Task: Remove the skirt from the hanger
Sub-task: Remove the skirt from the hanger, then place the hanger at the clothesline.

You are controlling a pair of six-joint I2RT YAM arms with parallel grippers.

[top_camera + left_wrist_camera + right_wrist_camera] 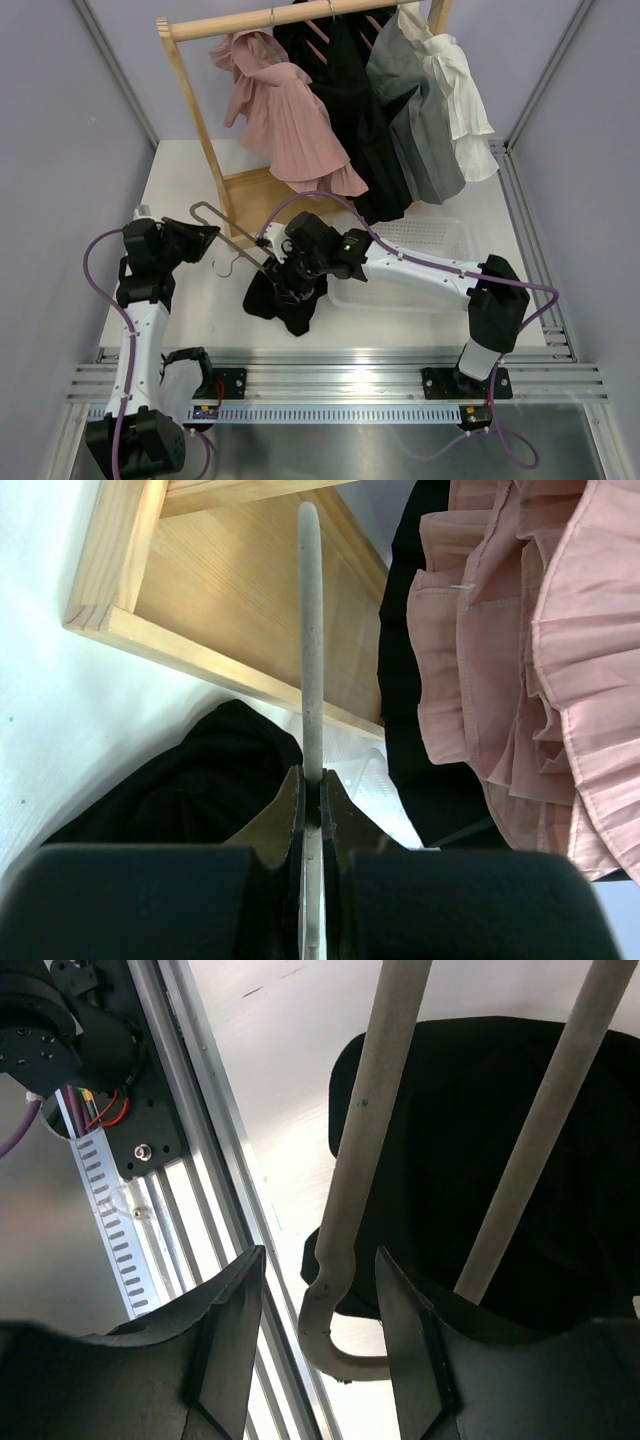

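Skirt (285, 305) black, crumpled; left pincer (311, 785) clamps hanger (310, 630), right pincer (320, 1255) half open

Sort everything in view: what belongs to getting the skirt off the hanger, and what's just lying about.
For the job: black skirt, on the table; hanger, clamped in the left gripper; right gripper, open around the hanger's end.
Just about: wooden rack; pink garment, black garment, grey garment, white garment hanging on it; clear basket.
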